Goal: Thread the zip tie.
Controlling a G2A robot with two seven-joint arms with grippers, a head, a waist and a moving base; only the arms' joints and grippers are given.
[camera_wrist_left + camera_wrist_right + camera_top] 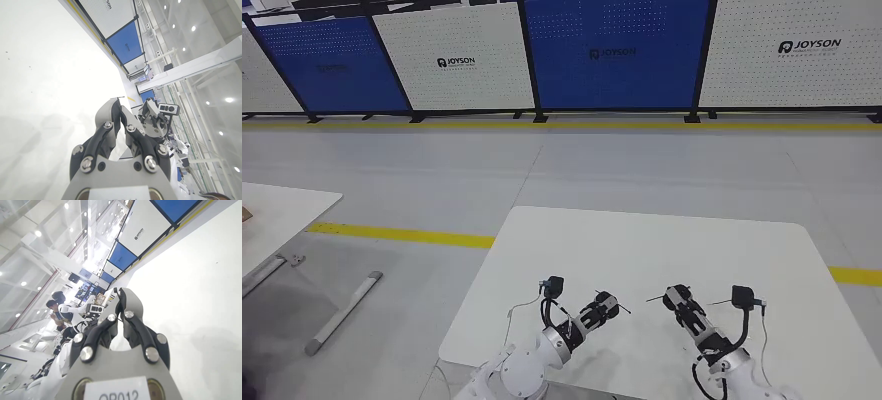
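The table [642,250] is plain white and stands on a pale grey floor [642,160] crossed by yellow lines [402,235]. The partition panels [617,50] behind it alternate deep blue and white, all covered in a fine dot pattern and framed in black. The left gripper [119,106] and the right gripper [121,294] match, with matt grey finger shells, black pads [115,113], black linkage bars and bright silver screw heads; the zip tie [117,97] at the left gripper's tips is black, as is the thin strip [117,291] at the right gripper's.
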